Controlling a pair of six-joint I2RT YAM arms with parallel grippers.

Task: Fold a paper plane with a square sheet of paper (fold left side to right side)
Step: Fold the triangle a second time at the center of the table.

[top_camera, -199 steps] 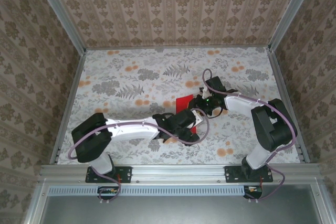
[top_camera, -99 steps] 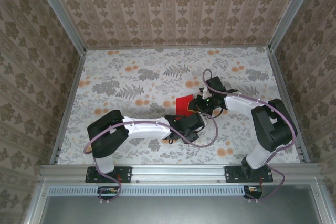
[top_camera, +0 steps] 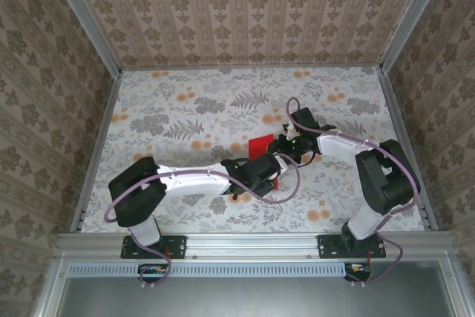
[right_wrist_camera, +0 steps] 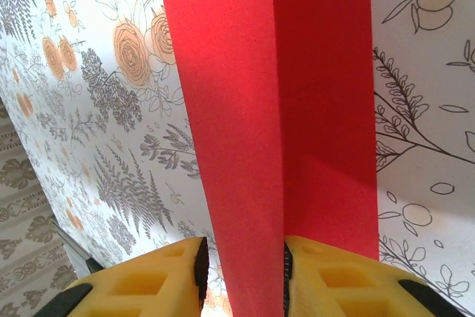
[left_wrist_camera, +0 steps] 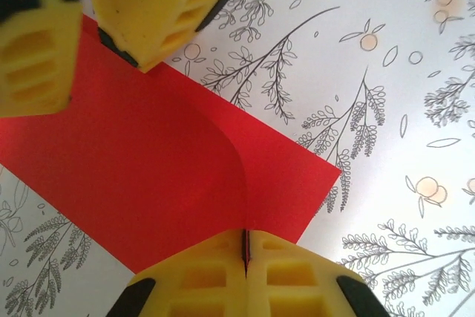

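The square sheet of paper (top_camera: 261,145) is bright red and lies mid-table on the floral cloth, partly folded, with a curved flap standing up from it. In the left wrist view the sheet (left_wrist_camera: 163,168) spreads out flat, and my left gripper (left_wrist_camera: 246,246) is shut on its near edge where the flap's curved line ends. From above, the left gripper (top_camera: 273,176) sits at the sheet's near edge. My right gripper (top_camera: 284,148) is at the sheet's right side. In the right wrist view its jaws (right_wrist_camera: 243,280) stand a little apart with the raised red flap (right_wrist_camera: 223,109) running between them.
The floral tablecloth (top_camera: 185,109) covers the whole table. Metal rails (top_camera: 96,146) and patterned walls close it in on the left, right and back. Both forearms cross the near middle of the table and meet at the paper.
The left arm's elbow and shoulder swung right, then partly back left. Both grippers stayed at the paper, and the red flap shifted slightly.
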